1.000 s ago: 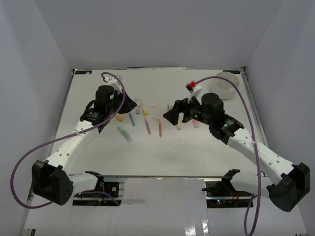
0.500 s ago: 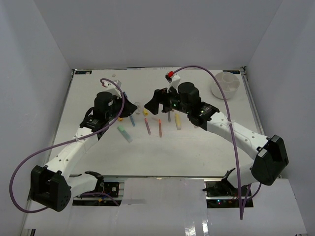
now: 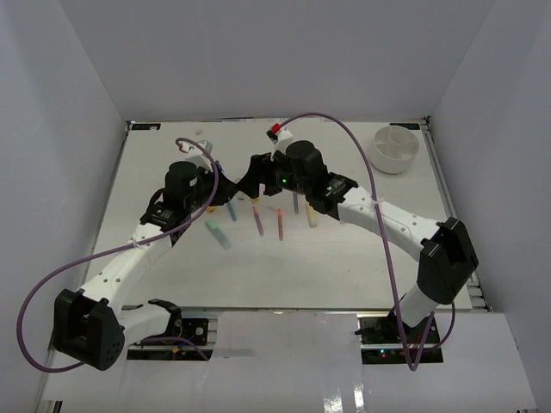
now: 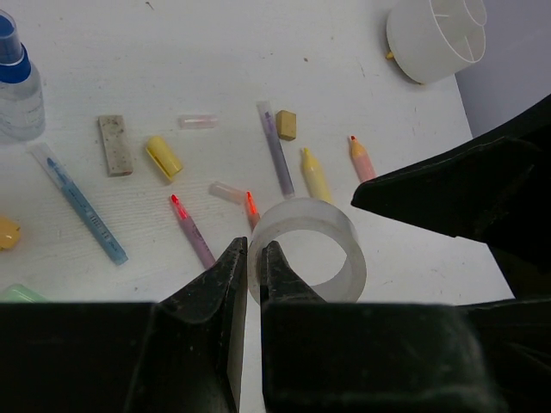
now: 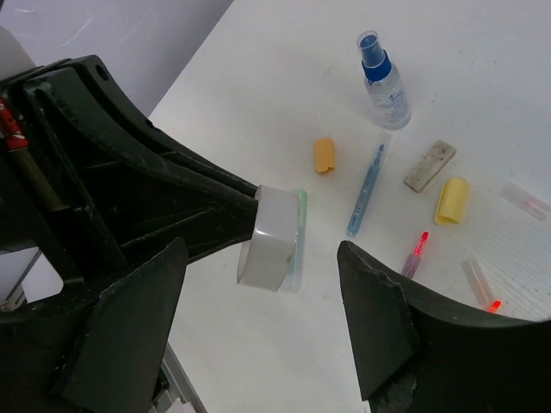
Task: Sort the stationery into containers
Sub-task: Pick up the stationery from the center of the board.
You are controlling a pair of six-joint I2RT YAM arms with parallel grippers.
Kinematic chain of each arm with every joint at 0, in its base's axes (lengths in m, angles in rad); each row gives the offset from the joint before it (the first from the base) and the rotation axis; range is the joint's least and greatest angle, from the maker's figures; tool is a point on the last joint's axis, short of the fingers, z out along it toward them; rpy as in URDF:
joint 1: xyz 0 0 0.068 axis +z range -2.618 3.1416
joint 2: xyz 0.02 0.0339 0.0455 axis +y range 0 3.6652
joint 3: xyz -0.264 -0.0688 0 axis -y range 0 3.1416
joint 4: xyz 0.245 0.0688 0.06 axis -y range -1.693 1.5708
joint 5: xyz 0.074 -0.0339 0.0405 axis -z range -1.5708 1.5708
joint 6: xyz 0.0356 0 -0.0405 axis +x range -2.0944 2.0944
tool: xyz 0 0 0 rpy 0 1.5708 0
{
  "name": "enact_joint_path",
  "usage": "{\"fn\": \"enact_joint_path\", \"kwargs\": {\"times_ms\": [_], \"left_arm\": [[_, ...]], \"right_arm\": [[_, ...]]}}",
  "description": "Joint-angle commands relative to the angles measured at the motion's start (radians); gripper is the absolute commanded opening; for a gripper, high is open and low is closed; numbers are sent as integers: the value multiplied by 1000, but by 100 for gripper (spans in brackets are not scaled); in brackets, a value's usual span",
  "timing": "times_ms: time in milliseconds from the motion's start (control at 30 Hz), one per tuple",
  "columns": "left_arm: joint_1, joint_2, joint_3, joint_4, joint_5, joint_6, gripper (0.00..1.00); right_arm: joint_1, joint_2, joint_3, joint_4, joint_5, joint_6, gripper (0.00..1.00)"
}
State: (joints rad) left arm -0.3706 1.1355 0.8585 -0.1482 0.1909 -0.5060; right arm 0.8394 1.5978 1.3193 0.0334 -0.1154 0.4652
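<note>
Now the left end effector [image 4: 253,267] pinches the wall of the clear plastic tape ring [image 4: 307,251], held above the bench [image 3: 258,267]; the right end effector [image 5: 258,323] has swung left from near the far-right round white divided tub [image 3: 395,150], its jaws wide and narrowing around the ring, probably for a handover.

A white table [image 3: 172,267] fills the middle of the scene, its surface matte and evenly lit, with only soft, faint shadows. Pale grey-lavender walls [image 3: 258,52] enclose it on the left, right and far sides, meeting at plain corners. Along the near edge runs a metal rail [image 3: 275,323] with dark brackets, and below it a glossy white strip [image 3: 284,379] catches reflections of the light.
</note>
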Motion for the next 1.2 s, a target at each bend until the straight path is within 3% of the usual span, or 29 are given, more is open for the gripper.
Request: {"fn": "enact_joint_path", "kwargs": {"times_ms": [0,233,433,767,900,933,1167], "left_arm": [[-4,-43,-9,29,-10,11,11],[-4,-49,-13,36,-8,15,12],[-4,-54,-18,41,-7,17,14],[-4,-59,-24,52,1,17,19],[-4,-59,-26,50,-4,15,36],[-4,-59,-27,50,-5,15,45],[-4,-66,-26,36,-19,23,74]], "right_arm": [[6,24,66,42,5,15,76],[7,54,81,49,-23,23,61],[7,53,80,60,-38,24,39],[7,54,75,53,-50,24,11],[7,37,58,49,-32,7,8],[6,27,54,49,-14,1,8],[-52,-67,-52,43,105,-77,8]]}}
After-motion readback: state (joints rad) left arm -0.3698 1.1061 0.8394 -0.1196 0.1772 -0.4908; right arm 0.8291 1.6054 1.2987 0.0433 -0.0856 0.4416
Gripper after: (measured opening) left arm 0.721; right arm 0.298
